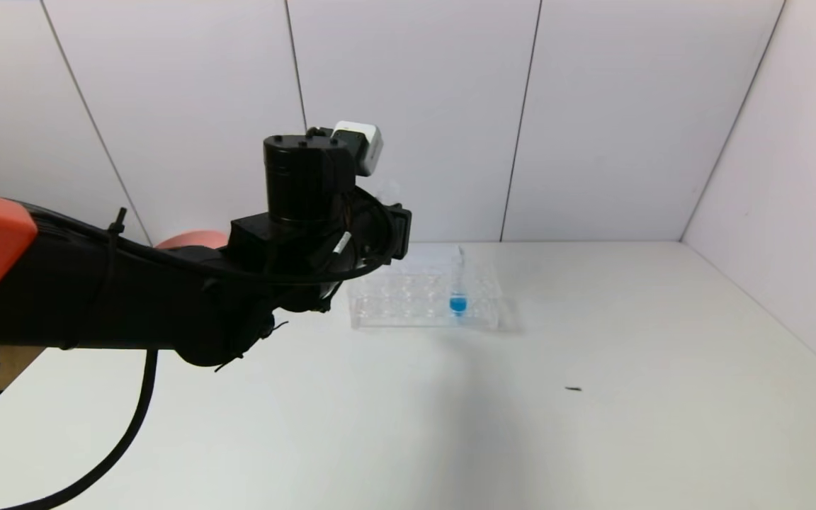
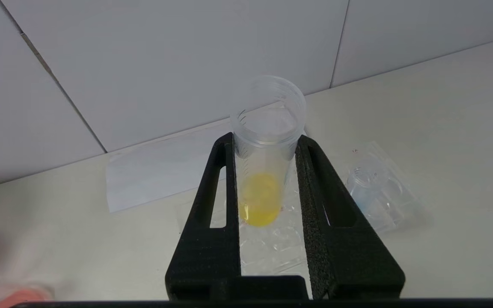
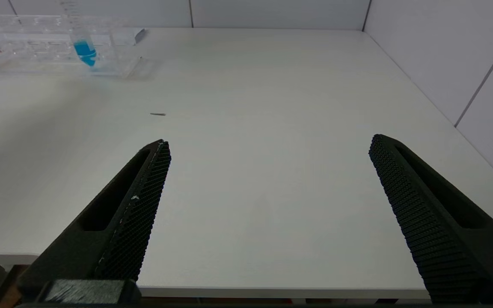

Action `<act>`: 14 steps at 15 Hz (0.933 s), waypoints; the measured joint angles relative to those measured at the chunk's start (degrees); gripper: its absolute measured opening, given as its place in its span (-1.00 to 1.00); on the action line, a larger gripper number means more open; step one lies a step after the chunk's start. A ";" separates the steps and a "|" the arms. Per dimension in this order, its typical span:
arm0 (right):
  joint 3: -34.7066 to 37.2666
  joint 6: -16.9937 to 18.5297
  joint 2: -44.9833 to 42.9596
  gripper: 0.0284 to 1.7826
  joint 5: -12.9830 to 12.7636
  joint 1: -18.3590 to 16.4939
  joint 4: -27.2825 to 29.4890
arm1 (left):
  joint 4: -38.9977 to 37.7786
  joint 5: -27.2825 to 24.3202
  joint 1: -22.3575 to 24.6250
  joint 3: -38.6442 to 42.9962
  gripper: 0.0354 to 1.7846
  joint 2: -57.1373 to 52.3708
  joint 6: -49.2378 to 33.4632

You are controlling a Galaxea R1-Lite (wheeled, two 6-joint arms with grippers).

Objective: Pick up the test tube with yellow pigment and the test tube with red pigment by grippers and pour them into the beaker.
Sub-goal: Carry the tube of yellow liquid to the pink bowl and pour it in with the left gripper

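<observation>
My left gripper (image 2: pixel 265 139) is shut on the test tube with yellow pigment (image 2: pixel 261 196), a clear round-bottomed tube with a little yellow liquid at its bottom. It holds the tube upright, raised above the clear tube rack (image 2: pixel 272 252). In the head view the raised left arm (image 1: pixel 309 212) hides the gripper's fingers and the tube. My right gripper (image 3: pixel 268 141) is open and empty, low over the table's front edge. The test tube with red pigment is out of view, and the beaker shows only partly, at the lower left of the left wrist view.
The tube rack (image 1: pixel 408 297) stands at the back middle of the white table and holds a blue-liquid tube (image 1: pixel 458 294). A pink bowl (image 1: pixel 188 239) shows behind the left arm. A white sheet (image 2: pixel 161 171) lies by the wall. A small dark speck (image 1: pixel 573 389) lies on the table.
</observation>
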 joint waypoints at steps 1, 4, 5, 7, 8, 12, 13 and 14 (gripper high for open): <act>0.00 0.00 0.00 0.91 0.00 0.00 0.00 | 0.50 -0.02 0.30 0.09 -0.54 -0.59 -0.02; 0.00 0.00 0.00 0.91 -0.02 0.00 0.00 | 1.13 -0.11 1.95 0.65 -0.54 -2.06 0.04; 0.00 0.02 0.00 0.91 0.00 0.00 0.00 | 1.52 -0.21 2.45 1.02 -0.54 -2.51 0.06; 0.00 0.02 0.00 0.91 0.00 0.00 0.00 | 1.90 -0.24 3.41 1.33 -0.54 -3.36 0.11; 0.00 0.02 0.00 0.91 0.00 0.00 0.00 | 2.07 -0.30 3.88 1.39 -0.54 -3.75 0.11; 0.00 0.02 0.00 0.91 0.00 0.00 0.00 | 3.06 -0.68 5.92 1.35 -0.54 -4.96 0.09; 0.00 0.02 0.00 0.91 0.00 0.00 0.00 | 3.15 -0.93 6.78 1.28 -0.54 -5.16 0.09; 0.00 0.02 0.00 0.91 0.00 0.00 0.00 | 3.52 -1.40 7.57 1.28 -0.54 -5.34 0.06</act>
